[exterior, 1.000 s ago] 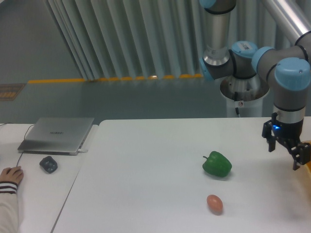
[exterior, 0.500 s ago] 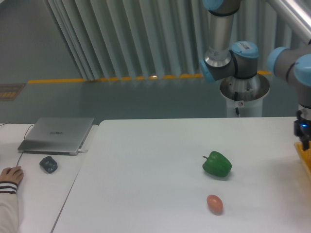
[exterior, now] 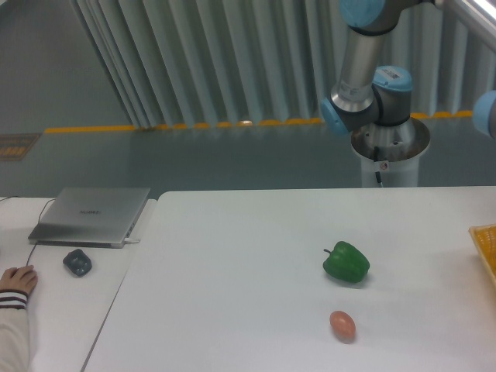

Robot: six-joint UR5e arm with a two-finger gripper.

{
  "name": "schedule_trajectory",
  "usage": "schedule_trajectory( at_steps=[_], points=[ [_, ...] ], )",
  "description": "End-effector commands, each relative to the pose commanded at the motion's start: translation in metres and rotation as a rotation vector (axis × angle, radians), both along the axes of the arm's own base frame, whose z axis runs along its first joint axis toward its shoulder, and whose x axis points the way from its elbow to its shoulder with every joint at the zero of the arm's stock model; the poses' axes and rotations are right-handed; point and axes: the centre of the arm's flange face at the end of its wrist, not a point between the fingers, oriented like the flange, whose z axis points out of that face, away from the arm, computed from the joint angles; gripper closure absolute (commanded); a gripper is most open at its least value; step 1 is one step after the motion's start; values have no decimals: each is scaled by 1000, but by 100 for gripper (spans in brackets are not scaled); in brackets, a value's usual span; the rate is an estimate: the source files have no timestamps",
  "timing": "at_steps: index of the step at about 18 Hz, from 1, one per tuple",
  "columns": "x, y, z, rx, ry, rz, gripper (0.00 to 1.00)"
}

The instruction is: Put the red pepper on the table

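Observation:
The red pepper is out of view. The large white table [exterior: 232, 271] fills the middle and right of the camera view. A green bell pepper [exterior: 346, 262] lies on it right of centre, and a small orange-pink egg-shaped thing [exterior: 342, 325] lies in front of that. My gripper is out of the frame past the right edge; only the arm's upper links [exterior: 364, 74] and a blue joint [exterior: 488, 112] at the right edge show.
The corner of an orange-yellow container [exterior: 485, 244] sticks in at the right edge of the table. A smaller white desk at the left holds a grey laptop [exterior: 91, 215], a dark mouse [exterior: 77, 262] and a person's hand [exterior: 17, 279].
The gripper moved right, past the right edge, and has left the frame. The arm's upper links swung with it. The green pepper and egg-shaped thing have not moved.

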Motion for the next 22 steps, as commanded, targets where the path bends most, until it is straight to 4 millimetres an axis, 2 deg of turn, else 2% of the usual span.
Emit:
schedule_trajectory(
  at_steps=[6, 11, 19, 22],
  points=[
    [-9, 4, -26, -17, -31, 2, 0],
    [-19, 4, -34, -18, -32, 7, 0],
    [-29, 0, -59, -32, -62, 22, 0],
    [-30, -3, -60, -30, -63, 28, 0]
  ],
)
